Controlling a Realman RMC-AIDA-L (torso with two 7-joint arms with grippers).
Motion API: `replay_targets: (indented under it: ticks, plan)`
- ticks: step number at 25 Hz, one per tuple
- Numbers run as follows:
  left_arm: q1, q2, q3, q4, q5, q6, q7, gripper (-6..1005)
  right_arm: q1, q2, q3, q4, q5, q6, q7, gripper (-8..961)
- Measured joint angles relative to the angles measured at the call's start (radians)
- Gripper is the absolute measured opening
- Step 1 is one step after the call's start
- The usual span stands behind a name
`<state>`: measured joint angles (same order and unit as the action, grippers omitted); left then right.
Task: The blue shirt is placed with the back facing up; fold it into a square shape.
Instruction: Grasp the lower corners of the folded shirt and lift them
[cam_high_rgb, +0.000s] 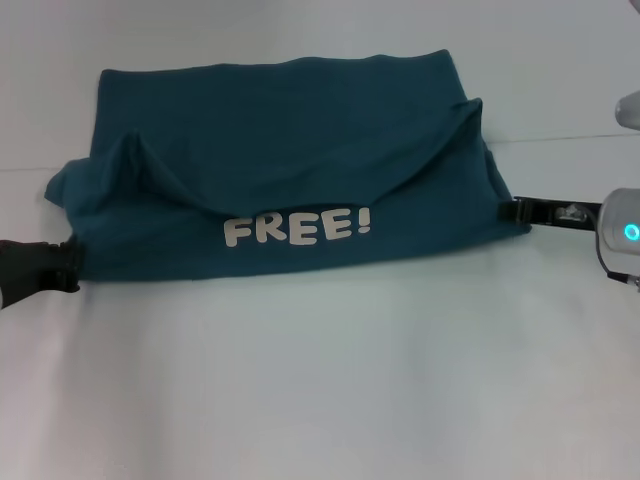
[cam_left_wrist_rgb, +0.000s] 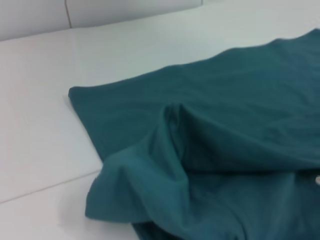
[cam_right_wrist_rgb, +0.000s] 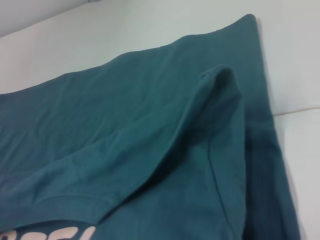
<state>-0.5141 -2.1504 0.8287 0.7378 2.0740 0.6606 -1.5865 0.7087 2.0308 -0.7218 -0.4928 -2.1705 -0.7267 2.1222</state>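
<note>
While both grippers touch, blue shirt (cam_high_rgb: 290, 130) lies half-folded

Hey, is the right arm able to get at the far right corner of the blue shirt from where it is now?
Probably yes. The right gripper sits at the blue shirt's right edge, and only the shirt's fabric lies between it and that far corner.

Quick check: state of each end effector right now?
Left end effector: at the blue shirt's near left corner; closed, holding the fabric.
Right end effector: at the shirt's right edge; closed, holding the fabric.
</note>
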Motion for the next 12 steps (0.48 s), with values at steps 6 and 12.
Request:
replay_targets:
  ticks: [6, 12]
  plan:
    - [0.008, 0.020, -0.047, 0.007, 0.000, 0.077, -0.019, 28, -0.041, 0.003, 0.022, -0.009, 0.069, -0.017, -0.086, 20]
    - [0.018, 0.038, -0.119, 0.004, 0.005, 0.155, -0.026, 28, -0.092, 0.003, 0.023, -0.009, 0.163, -0.072, -0.195, 19]
